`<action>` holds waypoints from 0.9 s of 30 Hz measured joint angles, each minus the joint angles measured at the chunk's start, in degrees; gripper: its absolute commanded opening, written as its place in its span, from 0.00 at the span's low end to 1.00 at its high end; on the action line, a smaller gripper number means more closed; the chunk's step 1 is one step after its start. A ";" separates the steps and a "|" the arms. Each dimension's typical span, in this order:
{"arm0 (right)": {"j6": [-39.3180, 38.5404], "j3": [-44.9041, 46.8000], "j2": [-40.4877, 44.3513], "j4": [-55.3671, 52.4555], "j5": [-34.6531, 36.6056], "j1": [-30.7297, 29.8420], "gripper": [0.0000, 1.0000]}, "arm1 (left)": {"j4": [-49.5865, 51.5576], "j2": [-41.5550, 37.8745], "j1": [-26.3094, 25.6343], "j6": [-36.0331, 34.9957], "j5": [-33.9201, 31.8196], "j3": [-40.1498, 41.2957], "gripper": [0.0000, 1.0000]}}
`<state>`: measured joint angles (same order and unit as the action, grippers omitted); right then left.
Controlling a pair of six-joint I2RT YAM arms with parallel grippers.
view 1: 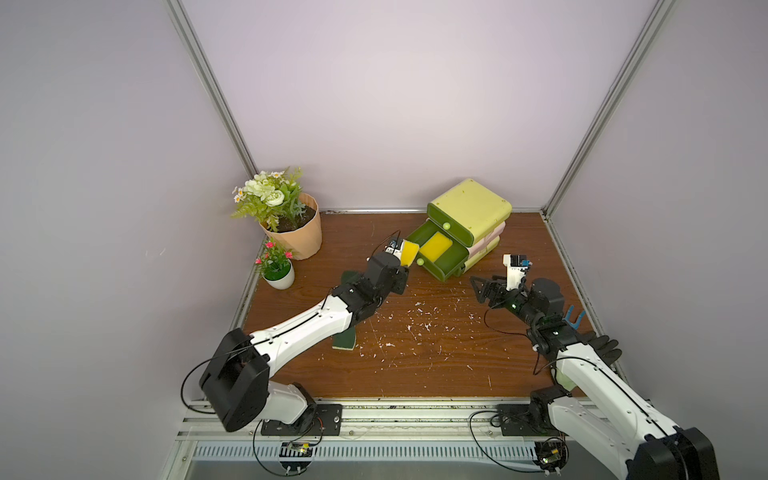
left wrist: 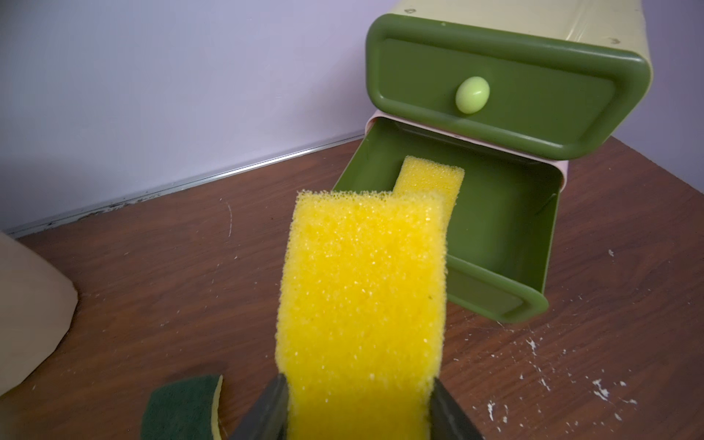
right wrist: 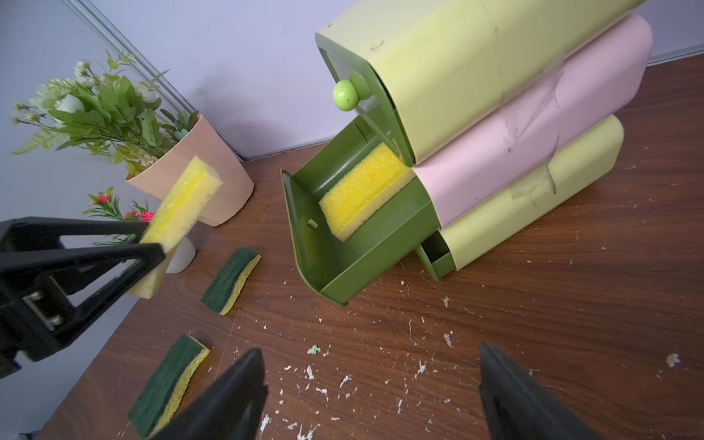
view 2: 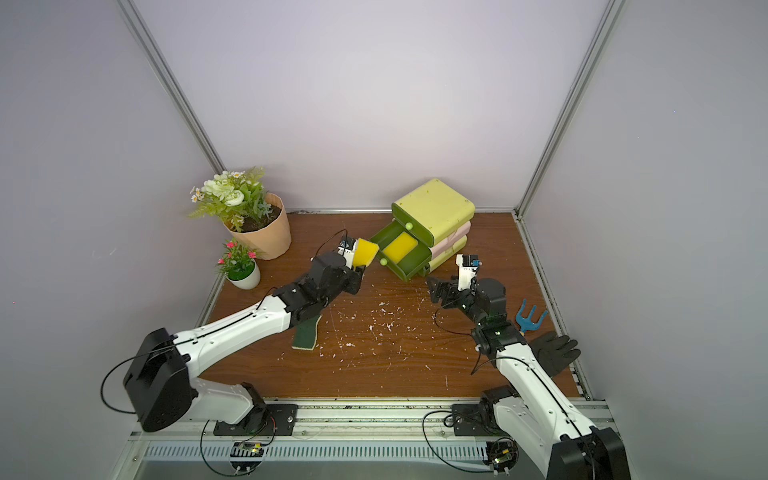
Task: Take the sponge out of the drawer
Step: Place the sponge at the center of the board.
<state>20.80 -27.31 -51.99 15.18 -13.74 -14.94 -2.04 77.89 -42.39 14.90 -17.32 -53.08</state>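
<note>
My left gripper (left wrist: 358, 381) is shut on a yellow sponge (left wrist: 362, 297), its dark fingers pressing both sides. In both top views the held sponge (view 1: 409, 253) (view 2: 365, 252) hangs above the table, just outside the front of the open green drawer (view 1: 451, 262). A second yellow sponge (left wrist: 430, 177) (right wrist: 362, 190) lies inside that drawer (right wrist: 365, 263). My right gripper (right wrist: 369, 350) (view 1: 484, 282) stands open over the table to the right of the drawer, with nothing between its fingers.
Two green-and-yellow sponges (right wrist: 231, 281) (right wrist: 169, 381) lie on the table under the left arm. A large plant pot (view 1: 297, 232) and a small white pot (view 1: 280, 278) stand at the back left. A blue fork tool (view 2: 530, 318) and a black glove (view 2: 555, 353) lie at the right edge. White crumbs litter the wood.
</note>
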 measured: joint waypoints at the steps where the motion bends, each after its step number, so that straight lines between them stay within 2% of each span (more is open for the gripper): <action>1: 0.00 0.00 0.00 0.00 0.00 0.00 0.91 | -0.96 -1.36 0.00 0.81 -0.55 1.51 0.55; 12: 0.00 0.00 0.00 0.02 0.02 -0.09 0.91 | -6.82 -3.10 0.00 10.01 -2.10 14.86 0.55; 18: 0.00 0.00 0.00 0.02 0.02 -0.11 0.91 | -7.45 0.20 0.46 13.73 -3.80 15.47 0.55; 27: -0.02 0.00 -0.66 0.02 0.04 -0.28 0.90 | -8.11 9.42 2.69 16.68 -4.44 13.73 0.57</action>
<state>20.78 -27.31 -52.64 15.20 -13.69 -15.22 -10.15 87.31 -39.70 31.57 -21.76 -39.35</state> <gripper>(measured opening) 0.903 0.570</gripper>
